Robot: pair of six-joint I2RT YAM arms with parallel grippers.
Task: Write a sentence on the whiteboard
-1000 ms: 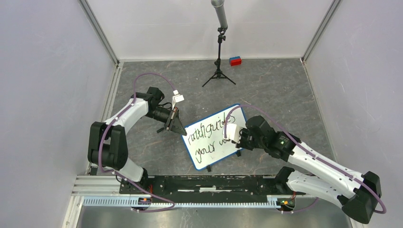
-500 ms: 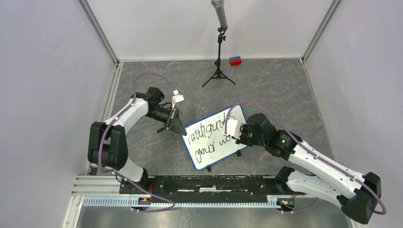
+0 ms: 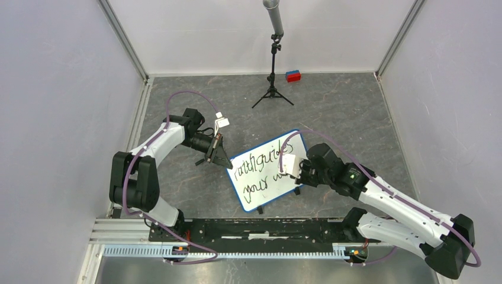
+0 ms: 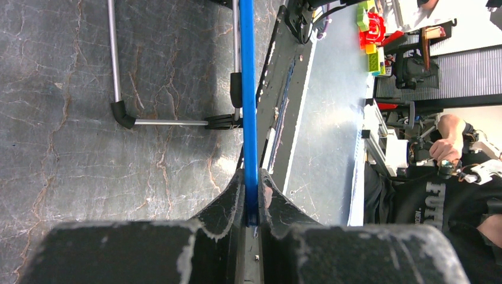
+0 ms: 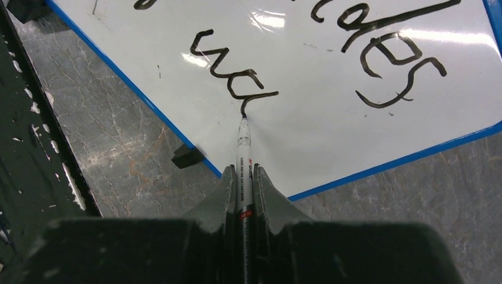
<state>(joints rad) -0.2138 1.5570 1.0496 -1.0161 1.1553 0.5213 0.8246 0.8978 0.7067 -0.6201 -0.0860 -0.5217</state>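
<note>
The whiteboard (image 3: 266,177) lies tilted on the floor, white with a blue rim. Black cursive text (image 3: 260,161) runs in two lines; the second line (image 5: 234,65) ends at "wa". My left gripper (image 3: 224,161) is shut on the board's blue rim (image 4: 248,118) at its far left corner. My right gripper (image 3: 295,171) is shut on a white marker (image 5: 244,160), over the board's right part. The marker's tip touches the board at the end of the last stroke. A black foot (image 5: 188,156) shows under the board's near edge.
A black tripod (image 3: 272,89) with a grey pole stands at the back. A red and blue block (image 3: 293,76) lies by the back wall. The metal rail (image 3: 237,236) with the arm bases runs along the near edge. White walls enclose the floor.
My right gripper with the marker moved up the board a little, then back down and slightly right, adding to the last word. The left gripper and the board have not moved.
</note>
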